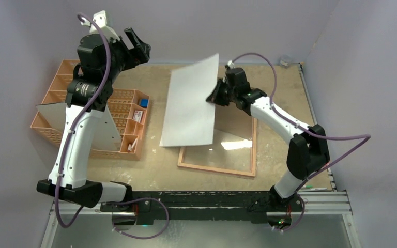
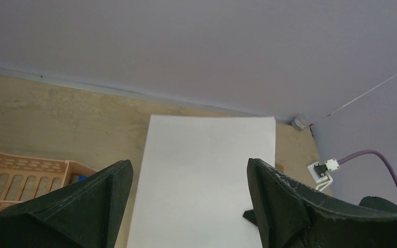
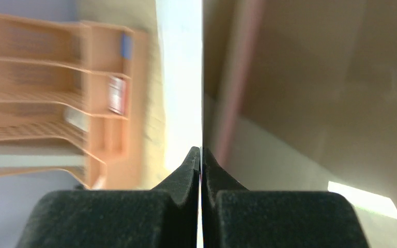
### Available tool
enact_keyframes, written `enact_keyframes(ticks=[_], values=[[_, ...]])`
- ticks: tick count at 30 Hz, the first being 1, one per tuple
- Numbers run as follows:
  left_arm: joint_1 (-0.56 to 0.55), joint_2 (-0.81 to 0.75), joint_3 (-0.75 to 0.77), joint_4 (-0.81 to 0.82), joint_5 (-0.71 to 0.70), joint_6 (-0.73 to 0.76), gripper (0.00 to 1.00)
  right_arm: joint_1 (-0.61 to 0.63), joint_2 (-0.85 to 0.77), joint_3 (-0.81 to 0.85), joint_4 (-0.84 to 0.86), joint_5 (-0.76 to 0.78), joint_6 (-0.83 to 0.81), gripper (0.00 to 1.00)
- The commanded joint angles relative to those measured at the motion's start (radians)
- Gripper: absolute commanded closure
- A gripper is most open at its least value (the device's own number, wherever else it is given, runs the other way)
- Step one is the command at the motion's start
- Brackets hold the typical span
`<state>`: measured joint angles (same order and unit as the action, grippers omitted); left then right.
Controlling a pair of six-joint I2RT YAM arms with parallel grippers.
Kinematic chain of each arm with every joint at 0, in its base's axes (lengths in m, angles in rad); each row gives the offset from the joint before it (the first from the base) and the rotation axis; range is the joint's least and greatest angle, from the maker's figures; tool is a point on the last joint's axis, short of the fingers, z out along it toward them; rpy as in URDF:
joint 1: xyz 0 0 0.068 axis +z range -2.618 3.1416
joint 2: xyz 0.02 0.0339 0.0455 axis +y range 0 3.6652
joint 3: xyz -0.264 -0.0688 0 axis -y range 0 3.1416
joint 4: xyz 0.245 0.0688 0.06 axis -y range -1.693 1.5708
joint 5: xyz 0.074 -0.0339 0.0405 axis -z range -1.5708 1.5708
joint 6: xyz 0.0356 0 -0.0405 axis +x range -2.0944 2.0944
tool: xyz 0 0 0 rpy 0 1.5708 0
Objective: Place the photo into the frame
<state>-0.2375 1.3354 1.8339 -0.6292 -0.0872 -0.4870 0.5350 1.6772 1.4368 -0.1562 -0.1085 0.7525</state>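
We take the frame (image 1: 216, 170) as our landmark. It lies flat on the tan table (image 1: 155, 168), which spreads out on every side of it. The near half of the frame's pane shows a bright glare patch and the far half looks plain brown.

The photo (image 1: 191, 103) is in the air above the frame's left and far part, white reverse towards us. It is tilted, and its near edge overhangs the frame's left rim. In the left wrist view the photo (image 2: 201, 175) appears as a blank white sheet. In the right wrist view we see it (image 3: 181, 77) almost edge-on, with the frame's pinkish border (image 3: 238, 82) blurred on the other side of it.

Left of the frame and apart from it stands an orange compartment basket (image 1: 62, 77). A greyish-white sheet (image 1: 107, 132) with an angled edge lies across the basket, partly hidden by the left arm.

The right gripper (image 1: 214, 95) is above the frame's far part. Its jaws are pressed together on the photo's right edge, and the right wrist view shows the fingertips (image 3: 200, 150) meeting on the sheet. The left gripper (image 1: 137, 46) is raised high, far and left of the frame, beyond the basket. Its jaws are spread wide and grip nothing, and the photo is visible between them (image 2: 188, 163).

In the basket compartments nearest the frame sit a small blue item (image 1: 143, 103) and a red-and-white one (image 1: 138, 116).
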Motion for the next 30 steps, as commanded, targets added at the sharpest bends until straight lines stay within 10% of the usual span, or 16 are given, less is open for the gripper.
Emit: enact_keyframes(ticks=[1,16,30], values=[[0.004,0.01,-0.067,0.066,0.054,-0.015,0.16,-0.077,-0.105,-0.162,-0.112,-0.058,-0.063,1.0],[0.004,0.149,-0.245,0.113,0.262,-0.026,0.17,-0.173,-0.143,-0.389,-0.269,0.23,-0.258,1.0],[0.001,0.231,-0.406,0.196,0.399,-0.052,0.18,-0.193,-0.118,-0.376,-0.232,0.196,-0.285,1.0]])
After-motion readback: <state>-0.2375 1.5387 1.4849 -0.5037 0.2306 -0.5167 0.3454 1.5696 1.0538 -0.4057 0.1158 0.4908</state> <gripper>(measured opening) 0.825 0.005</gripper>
